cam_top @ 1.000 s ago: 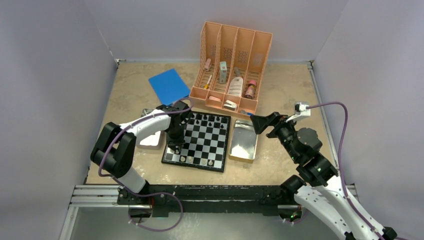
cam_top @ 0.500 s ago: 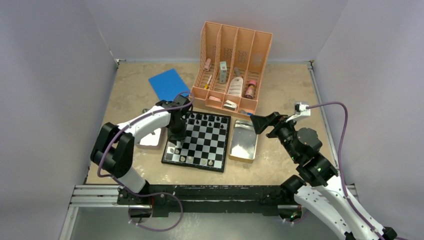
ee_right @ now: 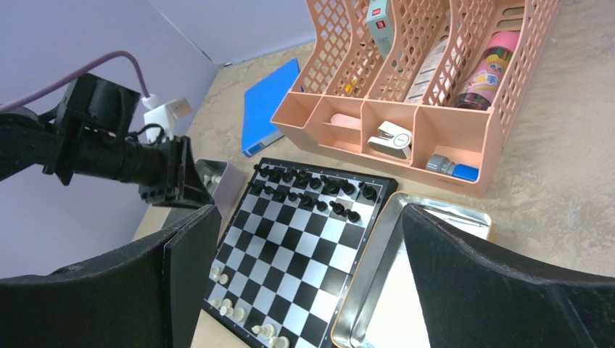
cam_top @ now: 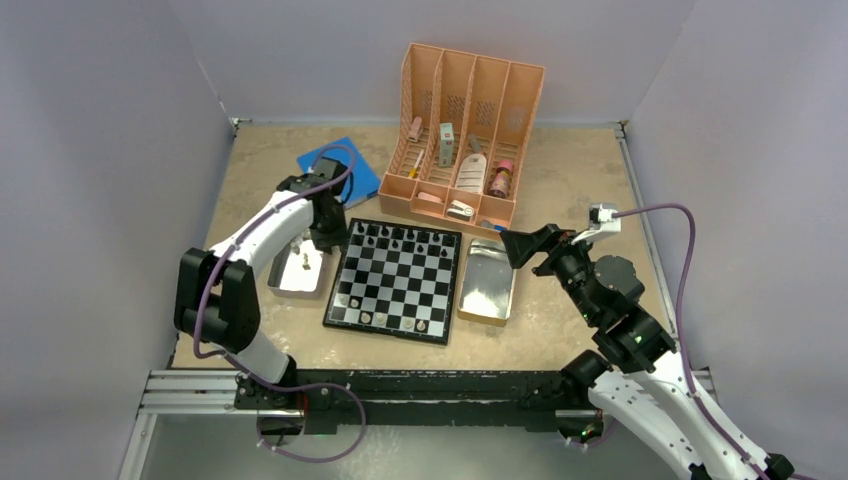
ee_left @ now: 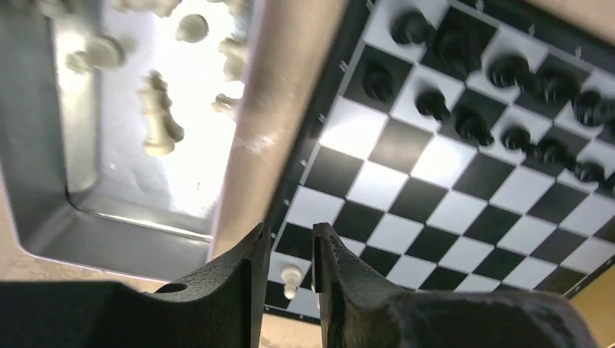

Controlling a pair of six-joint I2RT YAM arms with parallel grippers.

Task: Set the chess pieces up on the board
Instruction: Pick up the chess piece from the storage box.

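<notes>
The glossy board (cam_top: 400,285) lies mid-table. Black chess pieces (cam_top: 405,240) fill its far rows, and a few pale pieces (cam_top: 385,320) stand along its near edge. More pale pieces (ee_left: 161,119) lie in the left metal tray (cam_top: 285,282). My left gripper (cam_top: 328,238) hovers by the board's far-left corner, over the gap between tray and board. In the left wrist view the gripper (ee_left: 288,235) is open a narrow way and holds nothing. A white pawn (ee_left: 291,274) stands on the board beyond it. My right gripper (ee_right: 308,214) hangs wide open and empty above the right tray (cam_top: 488,282).
The peach organizer (cam_top: 462,135) with bottles and small items stands behind the board. A flat blue book (cam_top: 360,170) lies at the far left, partly under my left arm. Grey walls close off the table's left, right and back.
My left arm has pulled back from the board's near-left corner to its far-left corner, beside the left tray. The right arm has not moved.
</notes>
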